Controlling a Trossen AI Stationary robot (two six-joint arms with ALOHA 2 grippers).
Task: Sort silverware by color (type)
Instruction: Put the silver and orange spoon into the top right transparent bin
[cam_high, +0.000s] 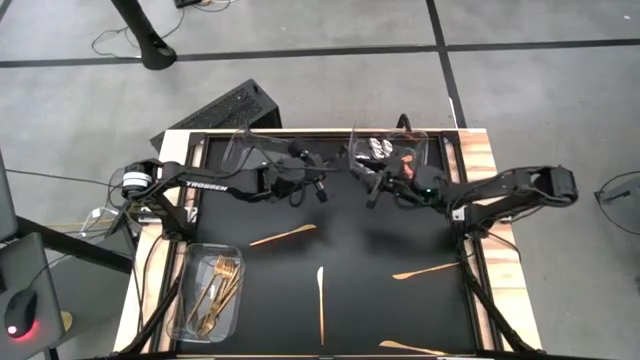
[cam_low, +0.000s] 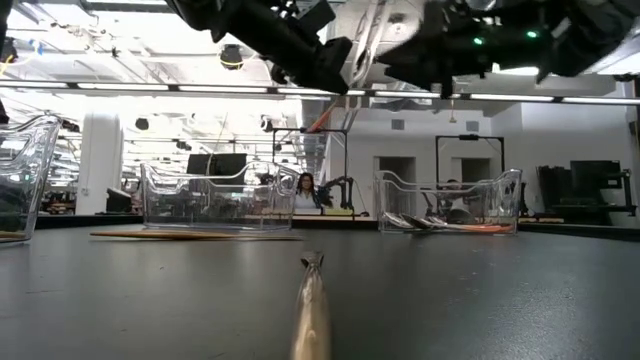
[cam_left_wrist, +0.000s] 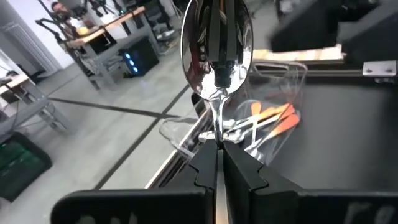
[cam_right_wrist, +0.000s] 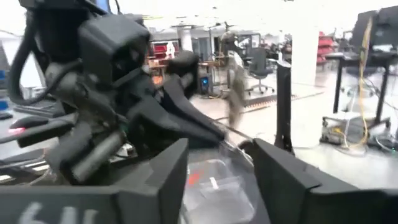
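My left gripper is up over the far middle of the table, shut on a silver-headed spoon. Its bowl points ahead toward the far right clear tray, where orange-handled spoons lie flat on the floor. My right gripper is open and empty. It hovers beside that tray, facing the left gripper. Gold knives lie flat on the black mat. Gold forks lie in the near left tray. My left gripper pinches the spoon by its thin neck, just behind the bowl, between the two fingers. The fingers lie along the spoon, and the bowl sticks out past their tips. The handle shows between the fingers and sticks out behind them. The spoon is lifted clear of the table.
An empty clear tray stands at the far left. Another gold knife lies at the near edge. The mat between the knives is bare. Wooden table edges border the mat. Beyond the table is a room with desks and a seated person.
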